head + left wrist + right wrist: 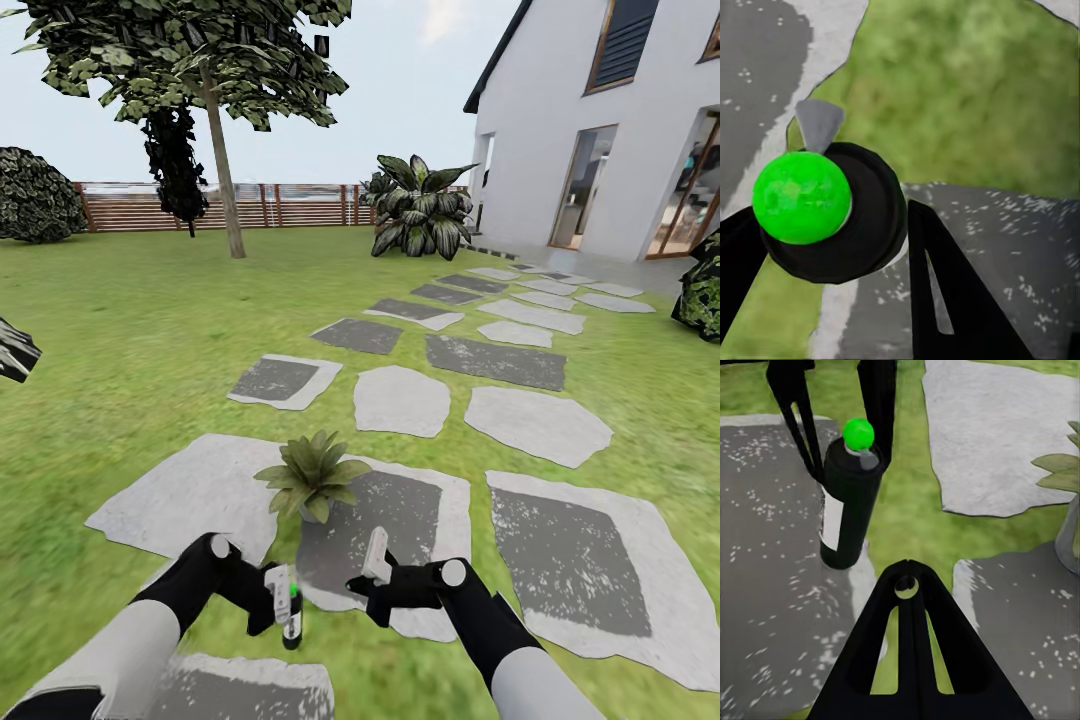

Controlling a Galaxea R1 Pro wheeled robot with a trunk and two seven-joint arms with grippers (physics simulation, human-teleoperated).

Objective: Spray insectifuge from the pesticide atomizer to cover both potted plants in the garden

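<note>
Pesticide atomizer [291, 612] gripped in left fingers [268, 605], right fingers [372, 570] pressed together, potted plant [313, 477] on stepping stone [190, 495], lawn [130, 330].

Green lawn [140, 330], pale and grey stepping stones [402, 400] across it, small potted plant [313, 478] on the nearest stone slab [190, 495]

atomizer [849, 506]: matt dark plastic, paper-white label; pincer [907, 585] fingers matt black; pavers [400, 400] rough mottled stone; fence [300, 205] slatted wood
</note>
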